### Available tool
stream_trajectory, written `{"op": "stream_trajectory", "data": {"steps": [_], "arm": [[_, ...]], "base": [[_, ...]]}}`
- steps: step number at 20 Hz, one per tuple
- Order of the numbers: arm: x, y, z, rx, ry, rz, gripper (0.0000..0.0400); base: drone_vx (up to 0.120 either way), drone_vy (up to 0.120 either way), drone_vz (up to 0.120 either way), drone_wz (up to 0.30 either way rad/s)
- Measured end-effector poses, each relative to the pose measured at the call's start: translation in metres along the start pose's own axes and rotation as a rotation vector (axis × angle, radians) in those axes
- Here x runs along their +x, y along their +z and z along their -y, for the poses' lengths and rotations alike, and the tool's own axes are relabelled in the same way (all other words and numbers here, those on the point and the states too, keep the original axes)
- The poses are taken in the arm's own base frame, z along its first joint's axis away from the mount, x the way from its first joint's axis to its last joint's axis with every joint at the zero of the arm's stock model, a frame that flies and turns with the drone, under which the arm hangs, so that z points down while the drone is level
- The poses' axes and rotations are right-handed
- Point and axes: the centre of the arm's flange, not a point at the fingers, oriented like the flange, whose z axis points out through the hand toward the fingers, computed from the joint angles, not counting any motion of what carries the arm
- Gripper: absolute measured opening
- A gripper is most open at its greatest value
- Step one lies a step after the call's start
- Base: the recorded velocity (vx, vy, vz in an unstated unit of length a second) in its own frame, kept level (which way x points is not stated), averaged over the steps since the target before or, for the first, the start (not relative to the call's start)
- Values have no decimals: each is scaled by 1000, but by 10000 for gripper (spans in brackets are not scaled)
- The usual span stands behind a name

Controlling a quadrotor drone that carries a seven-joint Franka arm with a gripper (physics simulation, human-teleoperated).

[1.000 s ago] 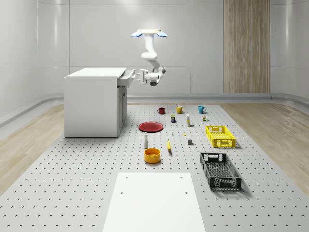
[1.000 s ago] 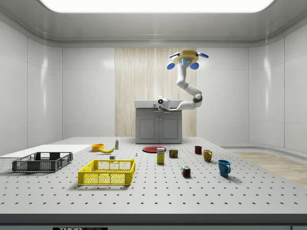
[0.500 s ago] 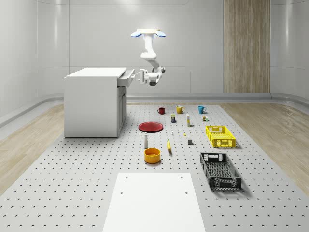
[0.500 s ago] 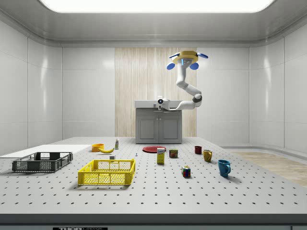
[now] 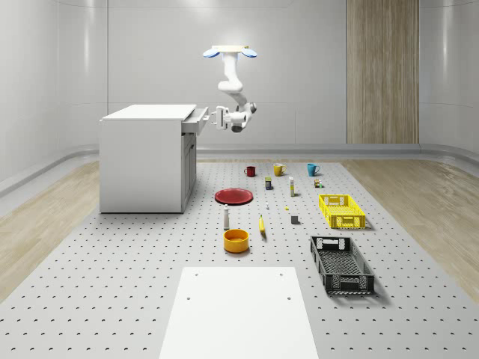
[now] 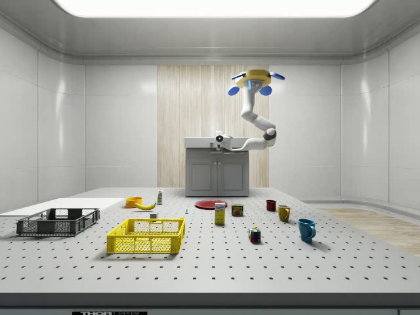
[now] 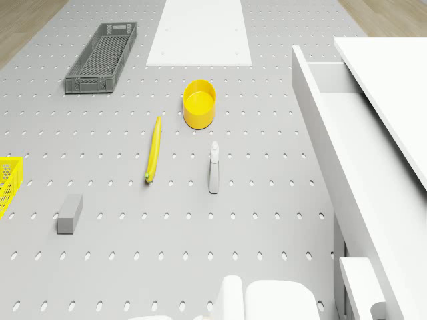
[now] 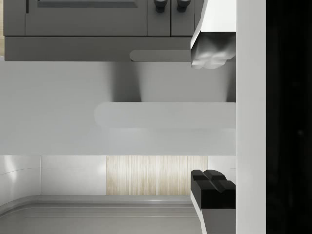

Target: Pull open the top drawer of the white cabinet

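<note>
Almost nothing has shifted over the last second: the pincer [image 5: 218,120] is kept open at the front of the top drawer [image 5: 197,120] of the white box-shaped cabinet [image 5: 146,161], already drawn partly out, while the drone [image 5: 229,51] is held hovering beyond it.

In the drone view, the yellow slatted plastic crate [image 7: 5,183] is cut off by the picture's edge, as is the pulled-out white top drawer [image 7: 347,140]. The hand [image 5: 219,119] at the drawer front is too small to read its fingers.
</note>
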Motion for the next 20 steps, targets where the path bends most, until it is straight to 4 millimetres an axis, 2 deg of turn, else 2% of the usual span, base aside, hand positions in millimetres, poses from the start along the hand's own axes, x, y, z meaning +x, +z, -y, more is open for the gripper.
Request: {"op": "stream_trajectory", "data": {"steps": [9,20], "arm": [[0,21,0,0,0,0,305],[-2,30,2,0,0,0,305]], "base": [[0,0,0,0],[0,0,0,0]]}}
